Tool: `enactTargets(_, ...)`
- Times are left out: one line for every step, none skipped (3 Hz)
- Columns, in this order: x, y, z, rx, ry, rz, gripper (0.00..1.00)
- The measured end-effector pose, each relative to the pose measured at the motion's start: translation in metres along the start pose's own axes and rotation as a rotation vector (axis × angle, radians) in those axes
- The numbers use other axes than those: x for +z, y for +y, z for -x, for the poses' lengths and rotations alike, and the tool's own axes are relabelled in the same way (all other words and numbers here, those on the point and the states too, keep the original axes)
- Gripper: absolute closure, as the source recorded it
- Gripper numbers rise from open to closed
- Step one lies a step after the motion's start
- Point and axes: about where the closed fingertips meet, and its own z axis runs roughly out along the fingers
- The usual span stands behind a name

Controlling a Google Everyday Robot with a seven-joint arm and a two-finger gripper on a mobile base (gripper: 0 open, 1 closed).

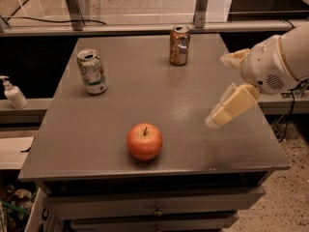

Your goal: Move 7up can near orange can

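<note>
The 7up can (91, 71), white with green lettering, stands upright on the left part of the grey table (159, 105). The orange can (179, 45), coppery with a silver top, stands upright at the far middle of the table. My gripper (218, 91) hangs over the table's right side, open and empty, with one pale finger (231, 106) pointing down-left. It is to the right of both cans and touches neither.
A red-orange apple (145, 141) sits near the table's front edge. A white pump bottle (13, 94) stands on a ledge left of the table. A metal frame (72, 6) runs behind the table, and drawers sit below its front edge.
</note>
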Motion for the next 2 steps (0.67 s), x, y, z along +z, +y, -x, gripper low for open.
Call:
enactTargets(0.015, 0.000, 0.006, 0.030, -0.070, -0.004, 0.00)
enactTargets(0.049, -0.006, 0.019, 0.052, -0.177, -0.006, 0.00)
